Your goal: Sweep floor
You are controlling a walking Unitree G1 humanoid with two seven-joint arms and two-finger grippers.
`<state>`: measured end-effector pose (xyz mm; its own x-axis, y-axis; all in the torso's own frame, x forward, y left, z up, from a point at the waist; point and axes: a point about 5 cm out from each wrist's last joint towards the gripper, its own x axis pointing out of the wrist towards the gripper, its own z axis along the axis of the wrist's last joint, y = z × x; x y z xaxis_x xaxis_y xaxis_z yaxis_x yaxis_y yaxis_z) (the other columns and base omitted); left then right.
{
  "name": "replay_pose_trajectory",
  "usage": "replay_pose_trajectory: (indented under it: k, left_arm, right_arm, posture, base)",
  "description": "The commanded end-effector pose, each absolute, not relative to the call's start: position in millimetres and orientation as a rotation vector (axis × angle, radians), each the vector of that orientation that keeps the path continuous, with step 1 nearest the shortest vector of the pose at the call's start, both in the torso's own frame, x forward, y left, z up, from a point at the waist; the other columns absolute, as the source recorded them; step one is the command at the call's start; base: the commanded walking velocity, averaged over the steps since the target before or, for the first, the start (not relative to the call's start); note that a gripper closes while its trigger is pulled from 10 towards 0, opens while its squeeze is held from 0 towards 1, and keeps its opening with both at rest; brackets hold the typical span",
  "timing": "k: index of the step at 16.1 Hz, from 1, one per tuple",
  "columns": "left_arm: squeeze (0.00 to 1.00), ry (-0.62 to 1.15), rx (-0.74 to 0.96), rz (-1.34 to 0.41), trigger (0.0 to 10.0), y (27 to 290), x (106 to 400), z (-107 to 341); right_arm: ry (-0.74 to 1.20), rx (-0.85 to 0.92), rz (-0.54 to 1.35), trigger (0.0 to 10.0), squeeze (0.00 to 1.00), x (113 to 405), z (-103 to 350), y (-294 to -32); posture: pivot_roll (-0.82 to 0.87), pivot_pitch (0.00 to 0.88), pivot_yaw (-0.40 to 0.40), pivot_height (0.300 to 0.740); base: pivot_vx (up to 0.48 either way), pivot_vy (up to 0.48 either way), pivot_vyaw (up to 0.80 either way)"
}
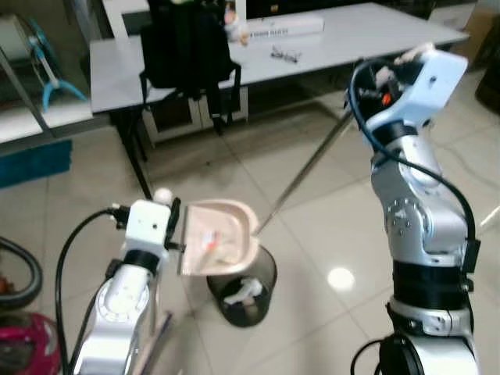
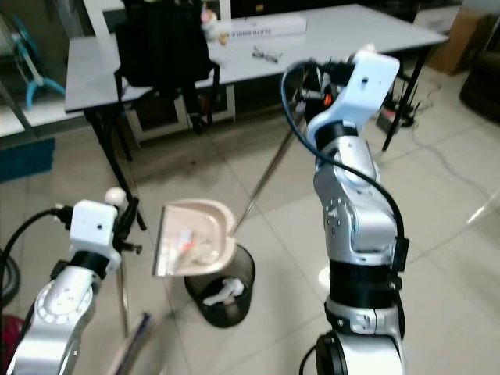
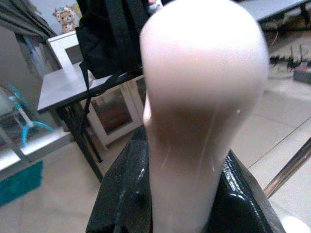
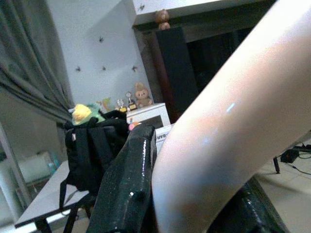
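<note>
A: Right gripper is clamped on the pink dustpan [image 1: 219, 238] handle, pan tipped over the black mesh bin [image 1: 244, 293]. Left gripper is closed round the broom pole [image 1: 301, 176].

B: Pan's probably light, stiff plastic with a slick handle, so grip low. Watch the table [image 1: 375, 39] legs and hanging backpack [image 1: 187, 47] beyond.

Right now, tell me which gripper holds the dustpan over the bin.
The right gripper does: it holds the pink dustpan tilted above the black bin. The left gripper, held lower, grips a long metal pole.
</note>
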<state>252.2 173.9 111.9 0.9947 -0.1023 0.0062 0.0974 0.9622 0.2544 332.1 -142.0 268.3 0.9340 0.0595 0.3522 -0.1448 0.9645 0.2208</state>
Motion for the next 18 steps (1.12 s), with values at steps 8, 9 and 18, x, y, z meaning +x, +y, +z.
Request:
replay_pose_trajectory:
  k: [8, 9, 18]
  left_arm:
    - [0.00, -0.050, 0.262, -0.111, 10.0, 168, 254, 119]
    - [0.00, -0.050, 0.263, -0.110, 10.0, 168, 253, 119]
    - [0.00, -0.047, 0.263, -0.113, 10.0, 167, 252, 118]
  right_arm:
    - [-0.465, 0.034, 0.148, 10.0, 0.00, 329, 275, -133]
    - [-0.480, -0.015, 0.160, 10.0, 0.00, 328, 276, -129]
    - [-0.594, -0.133, 0.322, 10.0, 0.00, 315, 268, -87]
  posture:
    - [-0.05, 0.000, 0.060, 0.740]
    - [-0.05, 0.000, 0.060, 0.740]
    - [-0.05, 0.000, 0.061, 0.740]
  base:
    - [0.000, 0.000, 0.00]
    - [0.000, 0.000, 0.00]
    - [0.000, 0.000, 0.00]
